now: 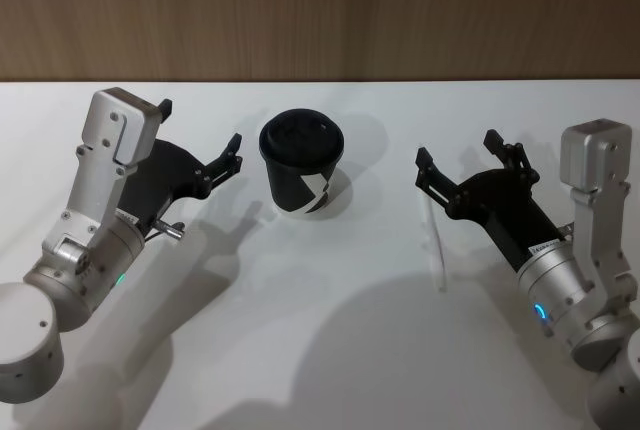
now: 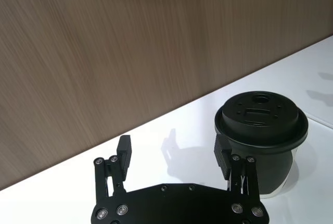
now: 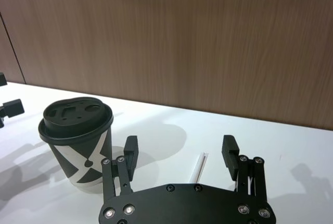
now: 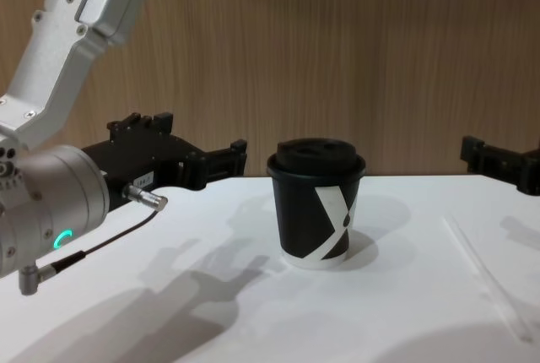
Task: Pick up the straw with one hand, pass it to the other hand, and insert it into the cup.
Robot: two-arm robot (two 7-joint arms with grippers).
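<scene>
The black cup [image 1: 303, 165] with a white mark and a black lid stands upright at the middle back of the white table. A thin white straw [image 1: 433, 240] lies flat on the table to the cup's right. My right gripper [image 1: 457, 150] hovers open over the straw's far end, holding nothing. In the right wrist view the straw [image 3: 200, 164] shows between the open fingers of the right gripper [image 3: 180, 148], with the cup [image 3: 78, 140] off to one side. My left gripper [image 1: 200, 128] is open and empty, just left of the cup. The left wrist view has the cup [image 2: 260, 140] beside one finger of the left gripper [image 2: 173, 151].
A wood-panelled wall [image 1: 320, 10] closes off the back of the table [image 1: 330, 350]. A thin black cable [image 4: 101, 245] hangs from the left wrist. In the chest view the straw [image 4: 489, 283] lies at the right, and the right gripper's fingers [image 4: 498, 160] enter at the right edge.
</scene>
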